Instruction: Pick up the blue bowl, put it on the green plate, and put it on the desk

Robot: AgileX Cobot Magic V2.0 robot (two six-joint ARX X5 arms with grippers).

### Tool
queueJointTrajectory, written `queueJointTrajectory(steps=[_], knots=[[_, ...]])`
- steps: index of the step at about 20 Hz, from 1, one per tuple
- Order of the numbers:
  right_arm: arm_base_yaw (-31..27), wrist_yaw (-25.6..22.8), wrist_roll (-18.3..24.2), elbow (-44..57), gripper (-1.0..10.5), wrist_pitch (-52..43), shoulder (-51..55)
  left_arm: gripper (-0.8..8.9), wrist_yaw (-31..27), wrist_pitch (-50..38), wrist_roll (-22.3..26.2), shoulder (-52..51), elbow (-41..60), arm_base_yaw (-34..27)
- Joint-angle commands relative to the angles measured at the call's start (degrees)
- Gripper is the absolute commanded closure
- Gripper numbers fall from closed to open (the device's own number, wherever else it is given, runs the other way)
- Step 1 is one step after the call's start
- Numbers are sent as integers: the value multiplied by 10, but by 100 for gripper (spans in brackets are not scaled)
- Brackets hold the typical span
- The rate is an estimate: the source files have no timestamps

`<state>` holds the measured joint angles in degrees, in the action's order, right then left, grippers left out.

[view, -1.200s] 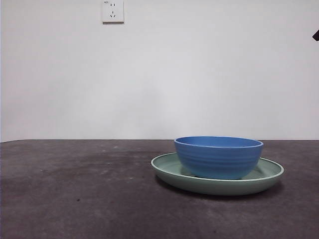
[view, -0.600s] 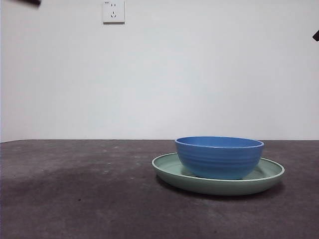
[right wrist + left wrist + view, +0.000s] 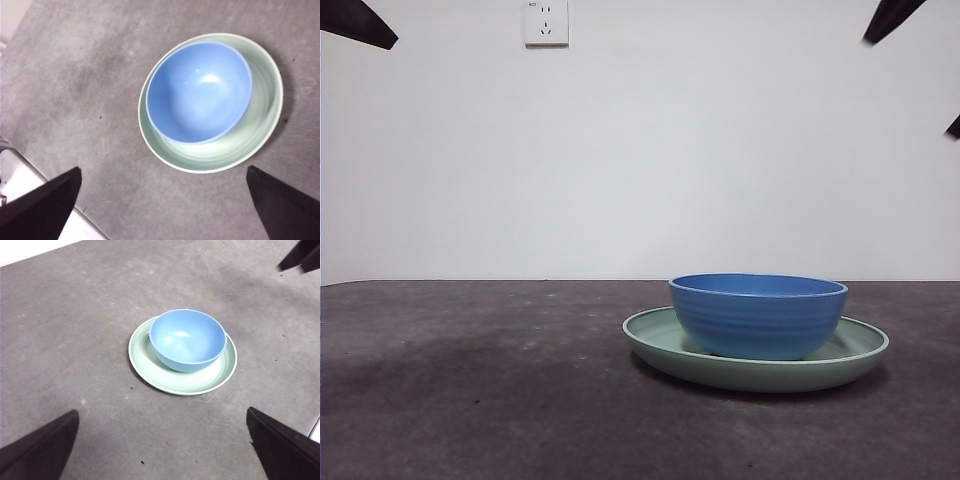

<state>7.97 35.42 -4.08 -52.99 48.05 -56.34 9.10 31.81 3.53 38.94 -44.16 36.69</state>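
The blue bowl sits upright in the green plate, which rests on the desk right of centre. In the left wrist view the bowl and plate lie ahead of my left gripper, which is open, empty and high above the desk. In the right wrist view the bowl sits in the plate, off-centre. My right gripper is open, empty and high above them.
Black arm tips show at the top left corner and top right corner of the front view. The other arm's gripper shows in the left wrist view. The desk's edge shows in the right wrist view.
Black arm tips have come further into the front view at both top corners. The bowl and plate have not moved.
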Motion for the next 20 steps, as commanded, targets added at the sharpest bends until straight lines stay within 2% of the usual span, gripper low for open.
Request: queueJointTrajectory(steps=[1,8,13,16,20], knots=[[10,3,-26,-10,404,-26,-53,254,-1,-5,-2,2,-7,3],[18,5,-48,-11,466,-136,-198,254,-1,-5,-2,2,-7,3],[14,-13,-49,-11,466,-141,-247,254,-1,-5,-2,2,-7,3],[-9,-11,-49,-11,466,-123,-250,254,-1,-5,-2,2,-7,3],[-78,-7,-28,-11,466,-75,-251,254,-1,-5,-2,2,-8,3]])
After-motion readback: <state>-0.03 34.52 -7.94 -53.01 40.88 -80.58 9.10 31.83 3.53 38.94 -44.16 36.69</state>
